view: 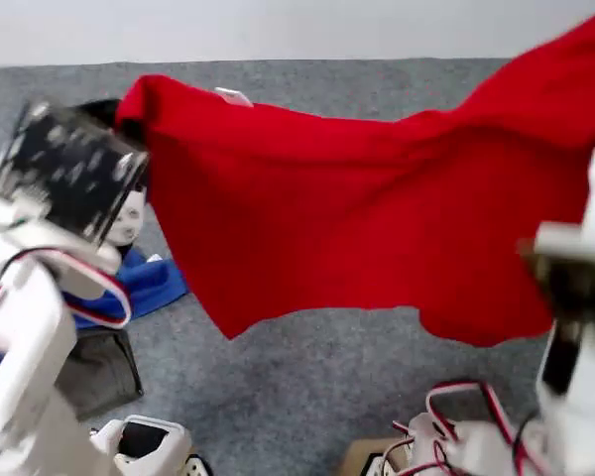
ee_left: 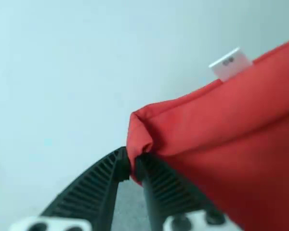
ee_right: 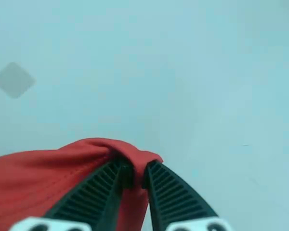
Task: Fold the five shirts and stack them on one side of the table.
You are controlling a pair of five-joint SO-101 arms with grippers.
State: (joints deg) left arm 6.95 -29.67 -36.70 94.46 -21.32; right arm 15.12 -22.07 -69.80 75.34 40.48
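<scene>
Red shirt (view: 357, 218) hung in the air over the grey bench (view: 307, 397), stretched taut between the two arms. From the high view its top edge ran from about 10 o'clock up toward 2 o'clock. That made the long axis roughly 9-to-3, with the right end held a little higher. The left fingers (ee_left: 101, 183) were clamped together on a bunched corner, with a small white tag (ee_left: 229, 63) standing up from the edge just beside it. The right fingers (ee_right: 171, 190) were likewise pinched shut on the opposite corner, cloth folded over their tips. The rest of the shirt draped from both grips toward 6 o'clock, its lower hem loose and uneven, apparently clear of the bench.

A blue shirt (view: 144, 288) lay crumpled at about 8 o'clock, under the left arm (view: 40, 297), with a dark grey cloth (view: 99, 372) nearer the front edge.

I judged that neither arm was nearer, each owning one end, so laying it flat would need both to lower together.
</scene>
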